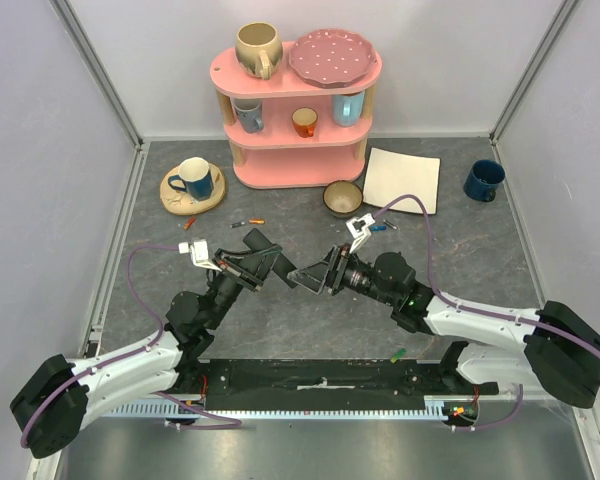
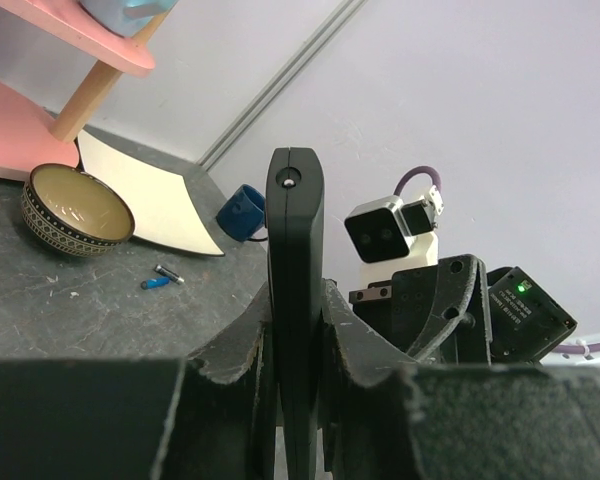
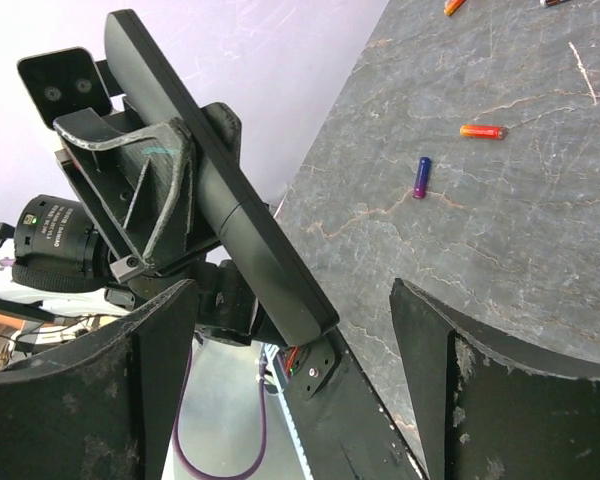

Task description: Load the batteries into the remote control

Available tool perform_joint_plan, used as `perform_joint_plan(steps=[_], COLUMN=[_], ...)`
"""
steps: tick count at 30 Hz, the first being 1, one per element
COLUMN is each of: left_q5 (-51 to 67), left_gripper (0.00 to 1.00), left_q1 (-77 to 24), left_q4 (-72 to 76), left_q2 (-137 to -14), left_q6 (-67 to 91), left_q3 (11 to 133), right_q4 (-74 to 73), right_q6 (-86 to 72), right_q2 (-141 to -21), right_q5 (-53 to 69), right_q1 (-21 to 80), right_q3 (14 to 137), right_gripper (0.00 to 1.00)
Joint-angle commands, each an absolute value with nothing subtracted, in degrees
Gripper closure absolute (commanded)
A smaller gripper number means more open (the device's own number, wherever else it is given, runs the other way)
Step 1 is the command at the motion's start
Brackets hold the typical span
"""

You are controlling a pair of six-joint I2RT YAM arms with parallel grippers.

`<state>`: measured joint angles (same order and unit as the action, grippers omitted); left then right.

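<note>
The remote control [image 1: 264, 256] is a flat black slab held edge-on in my left gripper [image 1: 270, 264], above the table's middle. In the left wrist view the remote control [image 2: 295, 230] stands upright between the shut fingers [image 2: 230, 345]. My right gripper [image 1: 306, 276] is open and empty and faces the remote's end. In the right wrist view the remote control [image 3: 215, 180] slants down, its lower end between my spread fingertips [image 3: 160, 320]. Loose batteries lie on the table: an orange one [image 3: 480, 131], a blue-purple one [image 3: 421, 177], a blue one [image 2: 155, 283], and an orange-blue pair [image 1: 250, 222].
A pink shelf [image 1: 298, 150] with mugs and a plate stands at the back. A patterned bowl [image 1: 342, 197], a white sheet [image 1: 402, 178] and a blue mug [image 1: 483, 180] lie right of it. A blue mug on a wooden plate [image 1: 193, 180] sits back left.
</note>
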<state>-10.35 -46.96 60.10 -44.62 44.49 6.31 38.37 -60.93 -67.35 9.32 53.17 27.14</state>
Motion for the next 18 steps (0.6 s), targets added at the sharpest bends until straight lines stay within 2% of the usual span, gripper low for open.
perform_joint_plan(steps=[1,18], left_q5=[-10.63,-9.67], left_gripper=[0.98,0.98], left_q1=[-46.85,-46.85], left_q4=[62.14,62.05], left_q2=[-44.56,-44.65], left_q6=[42.80,42.71], left_q3=[7.73,7.73], right_q4=[41.75,43.94], right_q6=[-61.34,-63.54], right_q2=[-69.08,-72.51], right_q5=[10.46,10.63], right_q1=[52.91,52.65], right_q3=[30.06,31.29], right_gripper=[0.16,0.25])
